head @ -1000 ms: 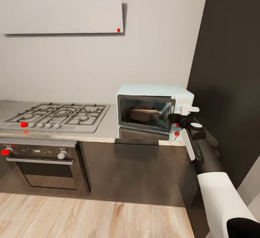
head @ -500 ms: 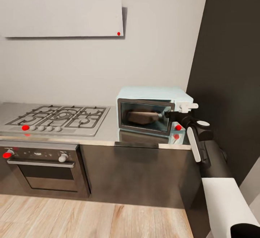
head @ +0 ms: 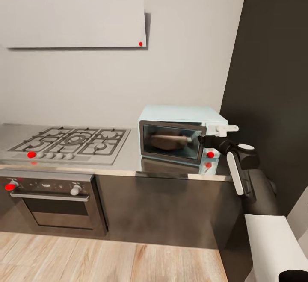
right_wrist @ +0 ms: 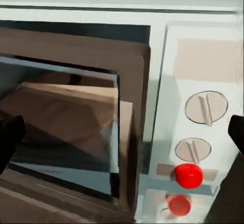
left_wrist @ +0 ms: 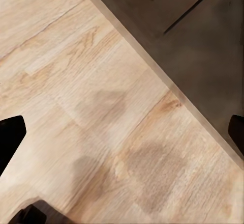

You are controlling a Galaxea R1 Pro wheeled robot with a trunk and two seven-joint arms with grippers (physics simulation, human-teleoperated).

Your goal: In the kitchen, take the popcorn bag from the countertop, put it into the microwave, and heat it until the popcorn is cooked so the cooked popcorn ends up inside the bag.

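1. The right gripper (head: 204, 139) reaches out at the microwave's (head: 182, 117) front, at the seam between the dark glass door (head: 171, 142) and the white panel (right_wrist: 201, 107); its dark fingertips sit at opposite edges of the right wrist view, spread apart and holding nothing.
2. The door stands slightly ajar in the right wrist view.
3. Behind the glass lies the tan popcorn bag (head: 170, 140), inside the microwave.
4. Two knobs (right_wrist: 205, 107) sit above a red dot (right_wrist: 188, 175) on the panel.
5. The microwave stands on the grey desk (head: 128, 162), with a gas hob (head: 70, 142) at its 9 o'clock and a black oven (head: 51, 201) below the hob.
6. The left gripper's (left_wrist: 122, 132) fingertips, wide apart and empty, hang over the wood floor (left_wrist: 76, 96).
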